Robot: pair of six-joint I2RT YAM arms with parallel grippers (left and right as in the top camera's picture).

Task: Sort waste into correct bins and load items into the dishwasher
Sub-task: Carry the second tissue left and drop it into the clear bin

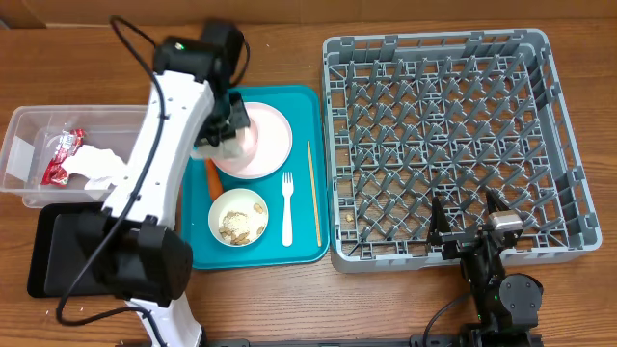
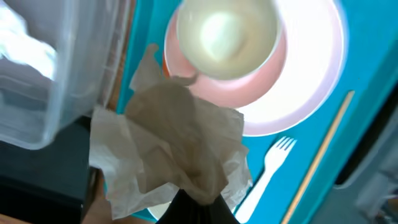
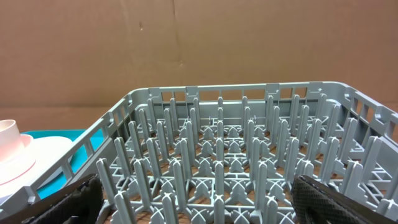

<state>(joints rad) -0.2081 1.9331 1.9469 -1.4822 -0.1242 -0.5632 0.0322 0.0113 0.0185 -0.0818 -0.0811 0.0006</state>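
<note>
Large square grey plastic dish rack [image 1: 453, 145] is sitting well apart from the left claw [image 2: 196, 202], on the far side of the teal serving tray [image 1: 304, 246]. The right claw [image 1: 466, 224] is hanging over the rack's near wall with jaws wide and nothing in them, likely parking there for dish loading.

Left claw is working over the teal tray's edge. The clear rectangular plastic tub [image 1: 24, 145] is lying near it on the side away from the rack, and the flat black rectangular tray [image 1: 67, 251] is back toward the arm's base.

The pale pink round plate [image 1: 275, 145] is sitting just beside the claw on the rack side, carrying the small white cup [image 2: 227, 37].

Left claw is pinching the crumpled white paper napkin [image 2: 168, 143] by one fold. The rest is fanning out below the fingers, hanging in the air above the tray. Judging it's heading for a waste bin.

- whitish bowl with rice bits [image 1: 238, 217]: near, base side
- white plastic fork [image 1: 286, 207] and thin wooden chopstick [image 1: 313, 193]: beyond the plate, toward the rack
- small orange carrot [image 1: 213, 178]: just beside the claw, on the tray edge
</note>
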